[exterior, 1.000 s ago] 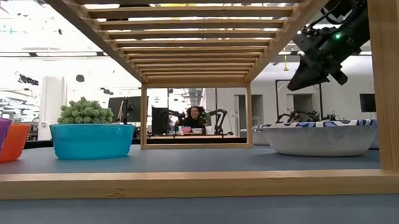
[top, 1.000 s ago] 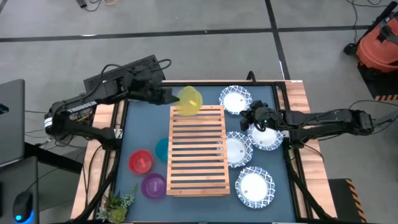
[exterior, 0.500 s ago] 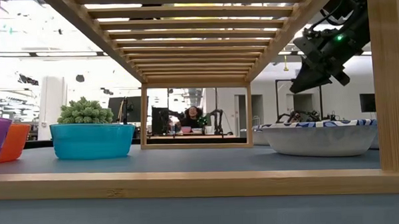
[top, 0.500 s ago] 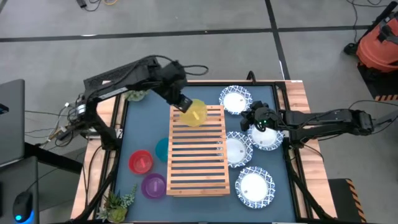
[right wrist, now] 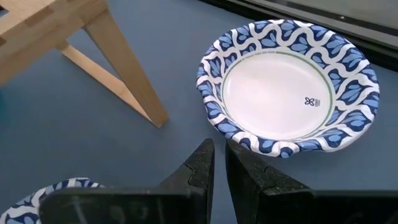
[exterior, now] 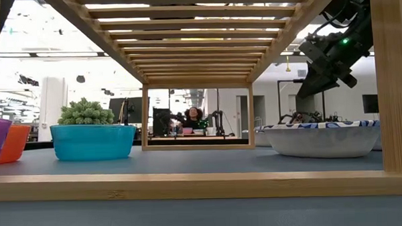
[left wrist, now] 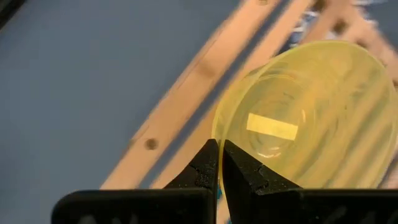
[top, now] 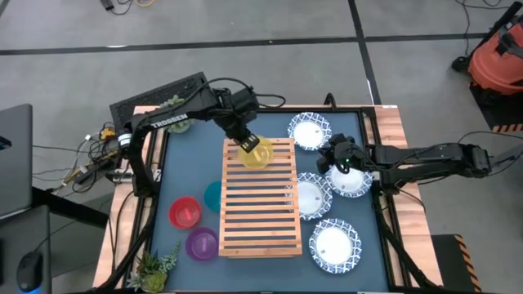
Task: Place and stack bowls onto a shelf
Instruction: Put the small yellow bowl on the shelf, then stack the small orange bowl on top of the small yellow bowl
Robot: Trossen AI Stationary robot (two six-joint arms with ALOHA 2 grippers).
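Observation:
My left gripper [top: 244, 144] is shut on the yellow bowl [top: 259, 153] over the far left corner of the light-wood shelf [top: 260, 204]. In the left wrist view the bowl [left wrist: 305, 118] shows its open side above the slats [left wrist: 186, 106]. My right gripper [top: 331, 160] hovers over the blue table by the shelf's right side, fingers slightly apart with nothing between them [right wrist: 219, 158], near a white dish [right wrist: 287, 87]. The teal bowl [top: 212, 194], red bowl [top: 185, 212] and purple bowl [top: 202, 243] sit left of the shelf. My left gripper pinches the yellow bowl's rim [left wrist: 216, 134] between its two fingers, one finger [left wrist: 239, 165] inside the bowl and the other outside. The fingers slant steeply down from the table's far left. The bowl tilts, open side up, over the slats; whether its base touches them I cannot tell.
White dishes with blue rims lie right of the shelf [top: 310, 131], [top: 351, 180], [top: 312, 194], [top: 334, 243]. Small green plants stand at the near left corner [top: 155, 265] and far left [top: 176, 124]. A shelf leg [right wrist: 118, 68] stands close to my right gripper.
My left gripper has carried the yellow bowl from beyond the shelf's far left corner toward the right and near, sinking a little. It has tipped from nearly level to steeply down and rolled; the bowl has turned from lying on its side to open side up.

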